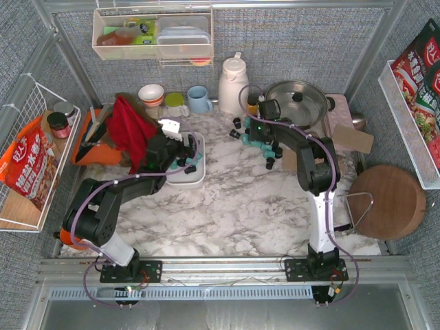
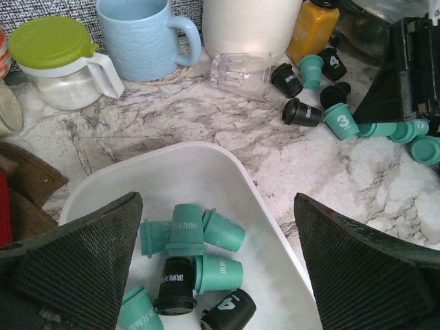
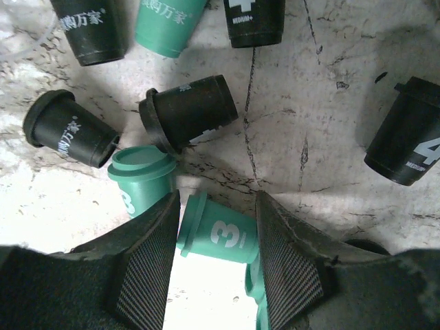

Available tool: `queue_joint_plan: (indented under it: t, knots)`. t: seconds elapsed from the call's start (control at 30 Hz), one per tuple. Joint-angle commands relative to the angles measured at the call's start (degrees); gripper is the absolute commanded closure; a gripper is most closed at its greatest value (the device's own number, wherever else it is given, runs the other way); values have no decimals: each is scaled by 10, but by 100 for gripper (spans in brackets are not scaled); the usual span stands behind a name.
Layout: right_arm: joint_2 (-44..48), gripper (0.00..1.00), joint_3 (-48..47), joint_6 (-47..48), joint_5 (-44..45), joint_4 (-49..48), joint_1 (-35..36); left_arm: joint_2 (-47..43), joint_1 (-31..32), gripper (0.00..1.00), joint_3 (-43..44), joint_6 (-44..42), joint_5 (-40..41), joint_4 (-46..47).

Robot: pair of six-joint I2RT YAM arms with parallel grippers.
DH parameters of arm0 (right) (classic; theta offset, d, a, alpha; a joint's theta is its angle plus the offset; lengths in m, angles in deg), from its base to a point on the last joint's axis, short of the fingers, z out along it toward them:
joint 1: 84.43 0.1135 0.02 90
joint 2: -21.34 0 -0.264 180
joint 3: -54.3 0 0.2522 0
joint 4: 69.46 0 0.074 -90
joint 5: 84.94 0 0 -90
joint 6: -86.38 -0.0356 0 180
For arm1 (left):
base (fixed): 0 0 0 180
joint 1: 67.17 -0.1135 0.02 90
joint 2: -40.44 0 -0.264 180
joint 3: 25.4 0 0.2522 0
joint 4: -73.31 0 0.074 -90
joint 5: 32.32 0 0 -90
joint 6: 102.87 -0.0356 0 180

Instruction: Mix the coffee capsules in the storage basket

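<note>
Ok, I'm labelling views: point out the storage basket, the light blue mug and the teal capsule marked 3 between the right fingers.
storage basket (image 2: 199,172), left wrist view, bare inner floor.
light blue mug (image 2: 137,34), left wrist view, body.
teal capsule marked 3 (image 3: 220,237), right wrist view, side.

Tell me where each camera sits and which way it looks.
Top: fixed above and behind, looking down on the marble table; left arm and right arm show, bases at bottom.
Left wrist: on the left arm, looking down into the white tray of capsules; open fingers of the left end effector frame it.
Right wrist: close above loose capsules; fingers of the right end effector flank a green capsule.
Shared: top and left wrist both show the tray and blue mug.
</note>
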Motion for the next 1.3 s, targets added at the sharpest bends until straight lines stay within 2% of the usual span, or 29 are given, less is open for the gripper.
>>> queue_joint_plan:
  t: [0.0, 0.23, 0.47, 0.73, 0.83, 1.1, 1.27]
  knots:
    - [-8, 48, -13, 2, -4, 12, 0, -12, 2, 1, -6, -3, -14, 27]
    - [-11, 47, -25, -9, 7, 56, 1, -27, 5, 1, -18, -6, -10, 30]
    - [5, 36, -5, -27, 29, 75, 2, -33, 7, 1, -33, -4, -9, 38]
    - [1, 36, 0, -44, 24, 75, 11, -30, 8, 1, -35, 2, -14, 38]
    - [-3, 42, -3, -48, 20, 73, 13, -33, 10, 1, -39, 2, -14, 39]
    - [14, 79, 6, -43, 17, 64, 16, -39, 9, 1, -48, -5, -15, 40]
    - [69, 83, 52, -36, -4, 26, 17, -37, 19, 1, -55, -28, -56, 52]
